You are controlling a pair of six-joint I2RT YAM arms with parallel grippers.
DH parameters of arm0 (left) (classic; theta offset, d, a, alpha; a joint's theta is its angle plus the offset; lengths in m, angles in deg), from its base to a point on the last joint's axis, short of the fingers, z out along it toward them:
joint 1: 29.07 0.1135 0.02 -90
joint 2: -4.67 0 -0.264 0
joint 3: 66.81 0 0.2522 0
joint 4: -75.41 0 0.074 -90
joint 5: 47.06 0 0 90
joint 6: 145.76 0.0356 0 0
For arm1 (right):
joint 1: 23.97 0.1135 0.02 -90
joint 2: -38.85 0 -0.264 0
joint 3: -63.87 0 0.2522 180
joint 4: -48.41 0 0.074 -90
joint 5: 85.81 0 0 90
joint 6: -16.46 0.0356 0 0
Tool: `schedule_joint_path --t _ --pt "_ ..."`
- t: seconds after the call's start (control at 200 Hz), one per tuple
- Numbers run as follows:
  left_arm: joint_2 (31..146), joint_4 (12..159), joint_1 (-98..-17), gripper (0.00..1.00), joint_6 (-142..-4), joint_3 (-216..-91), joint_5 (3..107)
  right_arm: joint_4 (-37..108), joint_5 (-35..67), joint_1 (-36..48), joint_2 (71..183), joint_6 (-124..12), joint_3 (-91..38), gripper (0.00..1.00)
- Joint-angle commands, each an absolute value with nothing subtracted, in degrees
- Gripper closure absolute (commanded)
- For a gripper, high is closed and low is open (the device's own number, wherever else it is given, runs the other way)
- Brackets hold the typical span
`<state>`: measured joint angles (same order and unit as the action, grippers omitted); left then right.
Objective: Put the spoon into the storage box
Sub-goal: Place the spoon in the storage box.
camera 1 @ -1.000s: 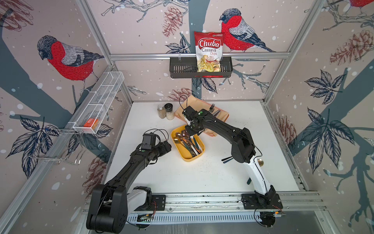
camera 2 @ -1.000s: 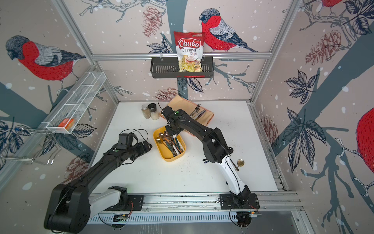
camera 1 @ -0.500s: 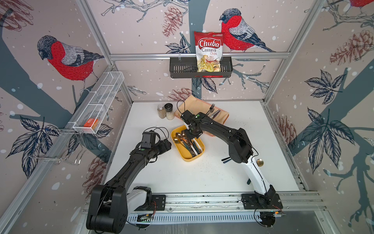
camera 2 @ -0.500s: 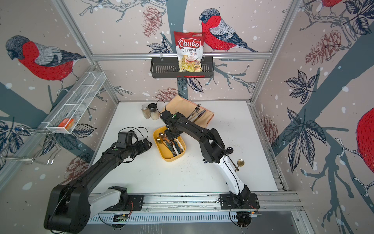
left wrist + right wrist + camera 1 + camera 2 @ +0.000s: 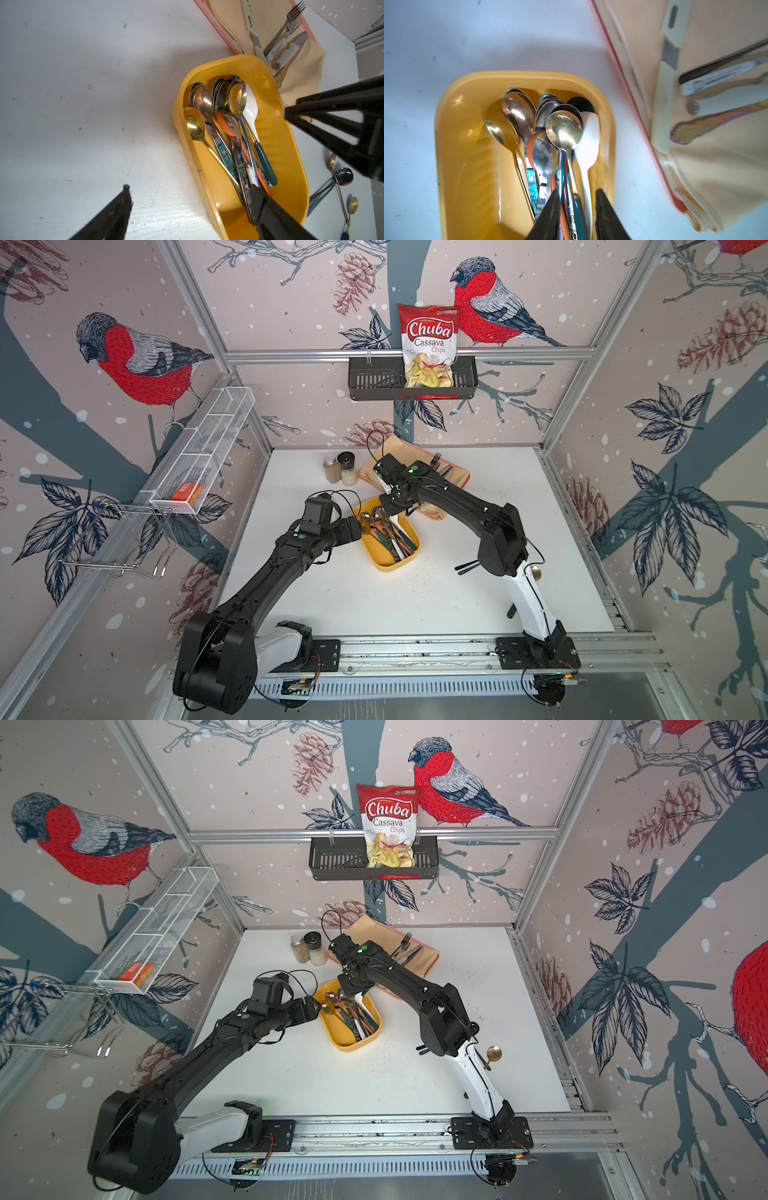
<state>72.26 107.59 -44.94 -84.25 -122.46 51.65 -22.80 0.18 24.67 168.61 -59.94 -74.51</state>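
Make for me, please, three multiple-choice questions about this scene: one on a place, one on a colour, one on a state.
1. Where does the chips bag stand?
A) on the table
B) in the black wall basket
C) in the white mesh basket

2. What colour is the storage box?
A) blue
B) white
C) yellow

3. How is the left gripper?
A) open, holding nothing
B) shut on a spoon
C) shut on a fork

Answers:
1 B: the bag sits in the black basket hung on the back wall.
2 C: it is plainly yellow in both top views.
3 A: the left wrist view shows its fingers wide apart, clamping nothing.
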Motion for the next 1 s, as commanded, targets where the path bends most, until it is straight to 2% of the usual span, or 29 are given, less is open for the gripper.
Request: schedule_joint_path --t 0.0,0.12,0.355,0.53,0.7,0.996 --pt "73.09 109.02 -46.95 0.09 -82.12 -124.76 48.35 -23.95 -3.23 23.29 164.24 -58.37 -71.32 0.68" --pt "74.45 109.72 -49.39 0.09 -80.79 -127.21 46.86 -22.72 -4.93 20.12 157.22 -57.15 -62.31 0.67" --pt "78.02 110.55 -52.08 0.09 -78.92 -131.11 46.06 -15.68 -4.43 11.40 141.10 -53.93 -36.64 0.66" --pt "79.78 110.67 -53.39 0.09 -78.44 -132.55 46.14 -11.57 -2.78 5.55 134.07 -54.73 -22.27 0.63" --pt "81.13 111.49 -54.17 0.09 -77.88 -134.18 45.85 -9.12 -1.62 0.73 132.67 -55.44 -15.65 0.63" --pt "80.44 112.02 -54.49 0.09 -78.67 -133.47 45.24 -8.46 -1.63 -4.18 135.21 -56.32 -12.76 0.62"
